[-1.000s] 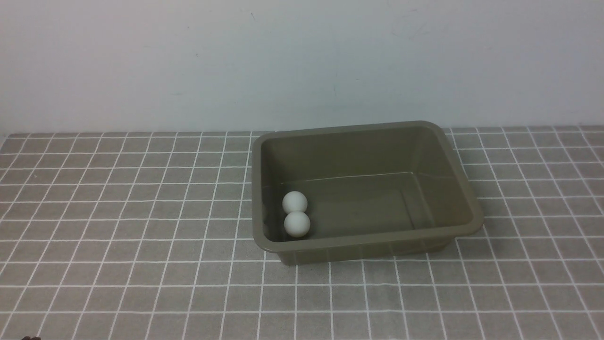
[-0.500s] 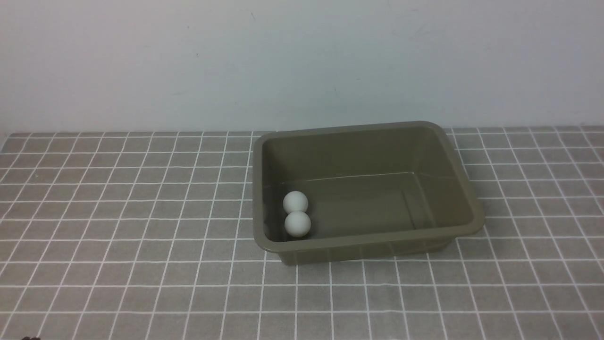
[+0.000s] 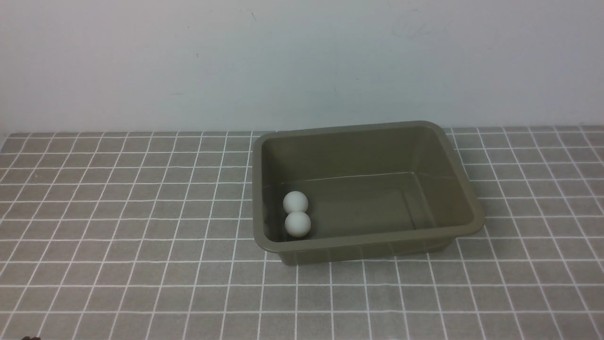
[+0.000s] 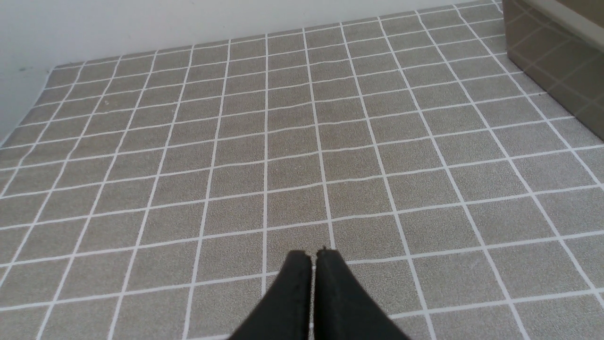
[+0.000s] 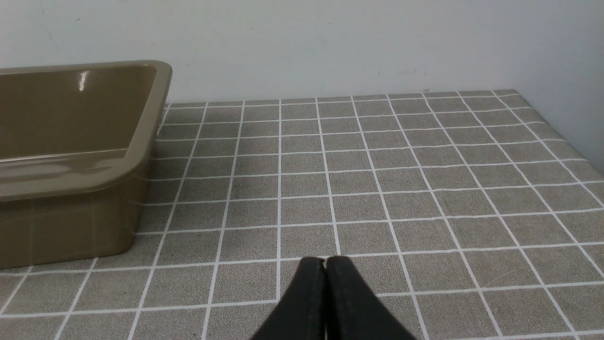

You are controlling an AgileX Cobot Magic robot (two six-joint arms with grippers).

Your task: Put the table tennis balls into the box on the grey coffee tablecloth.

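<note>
Two white table tennis balls lie touching inside the olive-brown box, at its near left corner: one ball behind, the other ball in front. The box stands on the grey coffee tablecloth. My left gripper is shut and empty over bare cloth, left of the box's corner. My right gripper is shut and empty over bare cloth, right of the box. Neither gripper shows in the front view.
A pale wall rises right behind the cloth. The cloth's left edge meets the wall in the left wrist view; its right edge shows in the right wrist view.
</note>
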